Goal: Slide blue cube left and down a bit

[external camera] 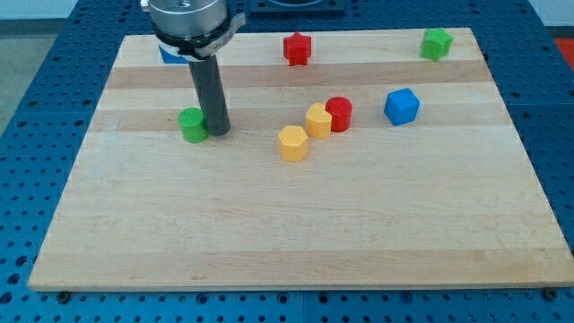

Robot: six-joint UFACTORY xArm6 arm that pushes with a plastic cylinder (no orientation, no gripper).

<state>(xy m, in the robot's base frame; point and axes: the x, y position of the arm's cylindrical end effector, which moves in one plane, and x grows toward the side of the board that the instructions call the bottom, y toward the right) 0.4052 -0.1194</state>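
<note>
Sitting alone on the bench (287, 233) toward the view's right, the blue cube (402, 106) had free board at its left and below, so the push looked possible. Near its left stood a red cylinder (340, 114) touching a yellow block (318, 119), with a second yellow block (292, 143) just beside. My tip (218, 132) was well apart, touching a green block (192, 125) at the view's left. The tool has no jaws: only a rod. To push, I judged the tip must reach the cube's upper right side.
</note>
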